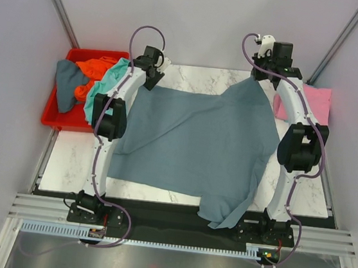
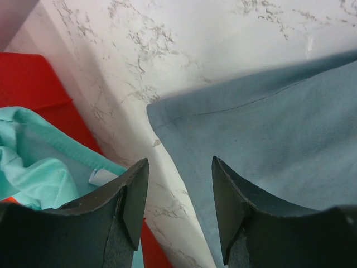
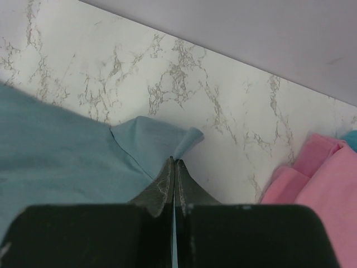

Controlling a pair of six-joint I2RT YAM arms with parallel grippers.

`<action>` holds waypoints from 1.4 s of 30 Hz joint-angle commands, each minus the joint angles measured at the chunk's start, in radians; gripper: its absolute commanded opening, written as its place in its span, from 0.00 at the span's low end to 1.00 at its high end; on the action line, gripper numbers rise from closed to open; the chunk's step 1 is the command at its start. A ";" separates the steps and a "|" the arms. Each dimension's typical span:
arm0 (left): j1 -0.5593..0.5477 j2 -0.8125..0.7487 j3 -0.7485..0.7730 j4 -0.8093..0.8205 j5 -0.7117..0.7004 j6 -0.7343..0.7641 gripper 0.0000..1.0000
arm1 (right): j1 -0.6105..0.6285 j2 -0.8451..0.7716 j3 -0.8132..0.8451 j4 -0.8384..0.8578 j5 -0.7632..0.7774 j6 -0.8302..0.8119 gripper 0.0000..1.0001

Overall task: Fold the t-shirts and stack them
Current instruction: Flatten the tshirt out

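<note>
A large slate blue-grey t-shirt [image 1: 197, 142] lies spread over the marble table [image 1: 66, 160], its near corner hanging over the front edge. My left gripper [image 1: 155, 73] is open above the shirt's far left corner [image 2: 167, 114], which lies flat on the table just ahead of the fingertips [image 2: 139, 184]. My right gripper [image 1: 258, 72] is shut on the shirt's far right corner [image 3: 181, 146], pinched between the fingertips and lifted a little. A folded pink t-shirt [image 1: 315, 103] lies at the far right and shows in the right wrist view [image 3: 318, 184]. Teal [image 1: 103, 90] and orange [image 1: 99, 68] shirts lie in the bin.
A red plastic bin [image 1: 51, 116] stands at the far left corner of the table, holding the teal [image 2: 39, 162], orange and a dark grey cloth [image 1: 67, 82]. Grey walls close in the back and sides. Both arms reach over the shirt's left and right edges.
</note>
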State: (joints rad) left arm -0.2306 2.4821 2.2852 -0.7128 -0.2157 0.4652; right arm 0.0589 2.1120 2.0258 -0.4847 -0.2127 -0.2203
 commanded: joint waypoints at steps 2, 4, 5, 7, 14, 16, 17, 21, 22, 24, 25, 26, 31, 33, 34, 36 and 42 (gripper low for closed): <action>0.019 0.018 0.056 -0.017 0.006 -0.005 0.58 | -0.001 -0.061 -0.018 0.024 -0.011 0.013 0.00; 0.022 0.027 0.059 -0.014 0.004 -0.003 0.59 | 0.001 -0.063 -0.022 0.024 -0.013 0.016 0.00; 0.020 0.034 0.060 -0.013 0.003 0.001 0.59 | 0.001 -0.063 -0.027 0.023 -0.013 0.018 0.00; 0.025 0.052 0.063 -0.007 -0.001 0.010 0.59 | 0.001 -0.066 -0.033 0.023 -0.014 0.019 0.00; 0.062 0.139 0.154 0.012 -0.011 0.033 0.59 | -0.001 -0.083 -0.058 0.023 -0.008 0.016 0.00; 0.066 0.166 0.178 0.021 -0.013 0.038 0.57 | -0.001 -0.086 -0.065 0.023 -0.008 0.016 0.00; 0.068 0.172 0.180 0.024 -0.017 0.046 0.57 | 0.001 -0.086 -0.068 0.023 -0.008 0.018 0.00; 0.073 0.187 0.178 0.032 -0.014 0.050 0.49 | 0.001 -0.089 -0.075 0.024 -0.005 0.018 0.00; 0.073 0.187 0.174 0.032 -0.008 0.050 0.41 | -0.001 -0.086 -0.075 0.024 -0.005 0.018 0.00; 0.074 0.184 0.168 0.032 0.004 0.046 0.37 | -0.001 -0.084 -0.073 0.024 -0.004 0.018 0.00; 0.074 0.184 0.158 0.030 0.016 0.044 0.36 | 0.001 -0.086 -0.073 0.026 -0.004 0.018 0.00; 0.074 0.184 0.155 0.029 0.025 0.046 0.34 | 0.002 -0.084 -0.073 0.024 -0.004 0.018 0.00; 0.074 0.179 0.146 0.006 0.059 0.030 0.27 | 0.002 -0.086 -0.075 0.026 0.006 0.013 0.00; 0.074 0.178 0.143 -0.004 0.067 0.026 0.23 | 0.002 -0.086 -0.079 0.024 0.010 0.012 0.00; 0.074 0.178 0.139 -0.005 0.071 0.026 0.18 | 0.004 -0.086 -0.082 0.024 0.013 0.012 0.00; 0.074 0.178 0.138 -0.007 0.073 0.024 0.08 | 0.004 -0.089 -0.087 0.024 0.015 0.012 0.00; 0.074 0.138 0.129 -0.007 0.082 -0.002 0.02 | 0.002 -0.115 -0.088 0.028 0.068 0.007 0.00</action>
State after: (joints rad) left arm -0.1627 2.6419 2.4260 -0.7078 -0.1616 0.4862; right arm 0.0589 2.0781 1.9373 -0.4866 -0.1852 -0.2104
